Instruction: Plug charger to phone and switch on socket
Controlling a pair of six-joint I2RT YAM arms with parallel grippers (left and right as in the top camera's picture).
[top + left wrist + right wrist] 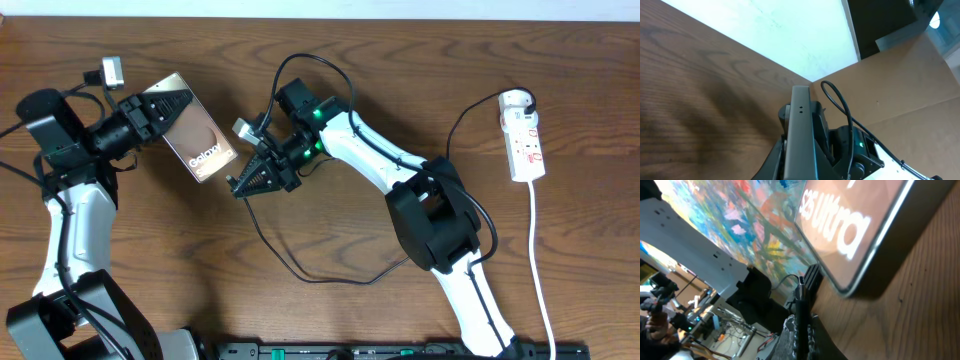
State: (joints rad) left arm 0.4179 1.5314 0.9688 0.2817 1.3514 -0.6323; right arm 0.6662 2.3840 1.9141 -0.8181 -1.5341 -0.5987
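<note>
Over on the left half of the table, the left gripper has its fingers clamped on the far-left end of the phone. The phone lies at a slant, screen up, with its lettered end pointing toward the near right. The left wrist view shows it edge-on between the fingers.

The right gripper comes in from the right and sits just beside that lettered end. Its fingers are pinched together on the small black plug of the charger. In the right wrist view the plug tip is still a short gap away from the phone's bottom edge, not yet in the port. The thin black cable trails from the gripper toward the near side, loops across the middle of the table and climbs to the far right.

The socket lies there, well apart from both arms, its white cord running toward the near edge
</note>
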